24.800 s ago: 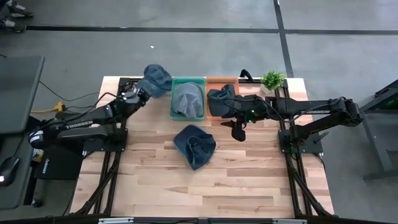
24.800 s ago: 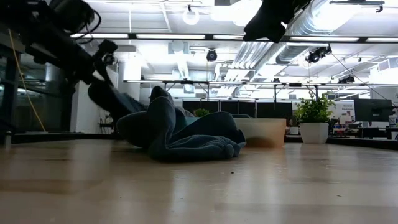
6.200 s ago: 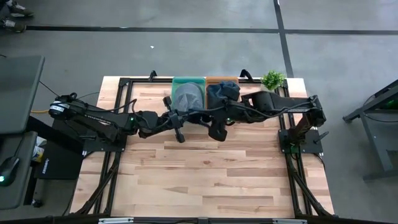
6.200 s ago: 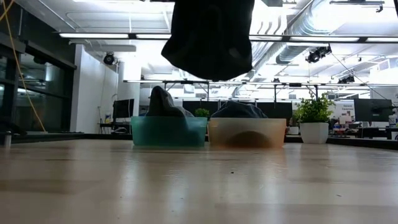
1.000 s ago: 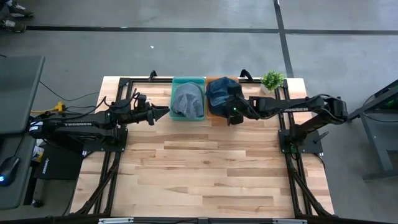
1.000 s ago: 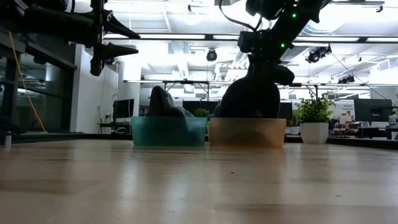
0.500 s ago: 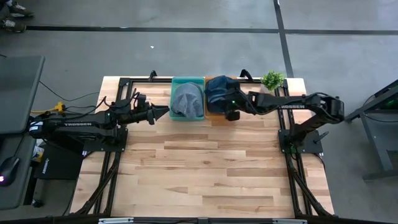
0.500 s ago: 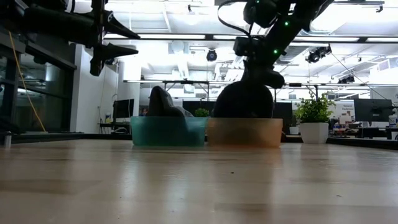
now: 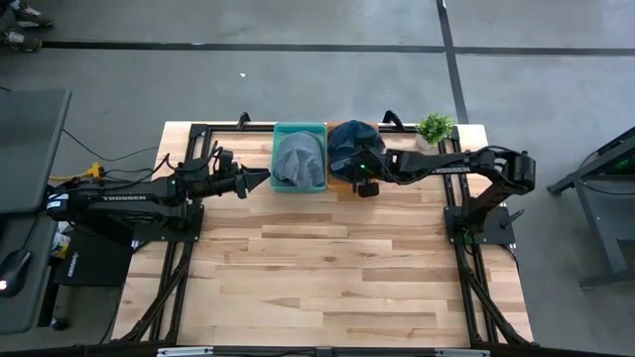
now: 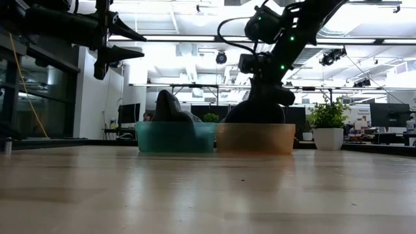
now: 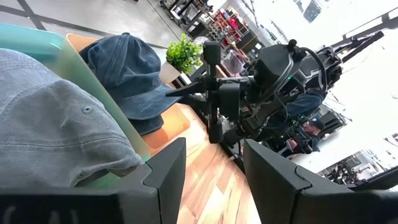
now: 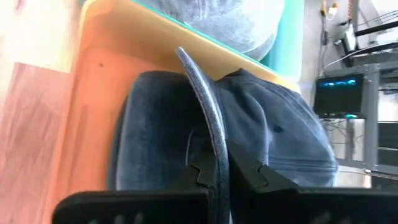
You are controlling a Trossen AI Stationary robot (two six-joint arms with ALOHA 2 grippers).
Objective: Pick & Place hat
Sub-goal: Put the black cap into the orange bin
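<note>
A dark blue hat [image 9: 347, 145] sits in the orange bin [image 9: 337, 182] at the table's far edge, its crown [image 12: 280, 143] humped above the bin's rim [image 10: 255, 138]. My right gripper [image 12: 217, 177] is shut on its brim, slanting down over the bin. More dark blue cloth [image 12: 149, 137] lies beside the brim in the bin. A grey hat [image 9: 298, 159] fills the teal bin [image 9: 278, 184] next to it. My left gripper [image 9: 260, 178] hangs open and level just left of the teal bin, holding nothing. My right gripper pinches the dark blue hat's brim [image 12: 210, 144] between its two fingers, the brim standing on edge in the gap. The fingers slant down from the table's right. The hat's crown rests in the orange bin.
A small potted plant [image 9: 435, 127] stands at the far right corner, just right of the orange bin. The wide wooden tabletop [image 9: 327, 268] stretches in front of the two bins.
My right gripper has sunk toward the orange bin and gone toward the table's far edge, tipping further down, still shut on the brim. The dark blue hat is still in the bin, its crown humped above the rim.
</note>
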